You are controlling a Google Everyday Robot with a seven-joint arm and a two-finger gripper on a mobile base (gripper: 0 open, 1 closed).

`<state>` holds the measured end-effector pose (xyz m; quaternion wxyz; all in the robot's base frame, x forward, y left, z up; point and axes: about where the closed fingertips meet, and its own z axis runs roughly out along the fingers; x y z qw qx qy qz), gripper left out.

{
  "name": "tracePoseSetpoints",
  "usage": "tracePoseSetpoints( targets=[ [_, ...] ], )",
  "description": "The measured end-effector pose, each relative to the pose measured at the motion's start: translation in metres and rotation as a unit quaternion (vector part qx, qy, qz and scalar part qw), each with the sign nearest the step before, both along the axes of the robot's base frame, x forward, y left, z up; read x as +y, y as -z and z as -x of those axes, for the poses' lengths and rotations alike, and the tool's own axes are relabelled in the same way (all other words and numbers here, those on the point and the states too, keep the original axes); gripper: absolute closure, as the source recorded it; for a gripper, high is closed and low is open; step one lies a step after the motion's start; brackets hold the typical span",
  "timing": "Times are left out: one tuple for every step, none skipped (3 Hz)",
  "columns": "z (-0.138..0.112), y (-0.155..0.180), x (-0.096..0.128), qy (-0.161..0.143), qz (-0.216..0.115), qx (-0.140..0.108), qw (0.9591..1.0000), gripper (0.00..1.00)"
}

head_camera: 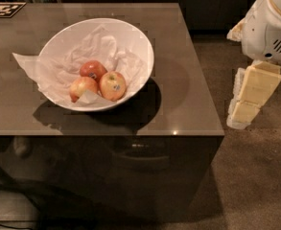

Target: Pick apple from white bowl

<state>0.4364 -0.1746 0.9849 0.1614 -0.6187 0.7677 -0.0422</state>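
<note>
The apple (112,85), yellow-orange with a red blush and a small blue-white sticker, lies at the front right inside the white bowl (147,56). The bowl stands on the brown table and is lined with crumpled white paper (89,49). A deeper red stickered apple (93,70) lies behind the apple, and a paler apple (82,86) lies to its left. My gripper (239,119), cream-coloured, hangs pointing down off the table's right side, well to the right of the bowl and apart from everything. It holds nothing that I can see.
The white arm housing (269,28) sits above the gripper at the right edge. The table (188,80) ends just left of the gripper, with carpet floor (255,176) below. A black-and-white marker tag (3,8) lies at the table's far left corner.
</note>
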Motion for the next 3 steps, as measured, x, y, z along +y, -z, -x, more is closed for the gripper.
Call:
tracePoseSetpoints(
  targets=[
    [0.001,-0.018,0.052,-0.024,0.015,-0.007,0.9996,0.00],
    [-0.007,-0.032,0.096,-0.044,0.025,-0.007,0.9987,0.00],
    [-0.010,-0.041,0.114,-0.054,0.022,-0.018,0.9981,0.00]
  ],
)
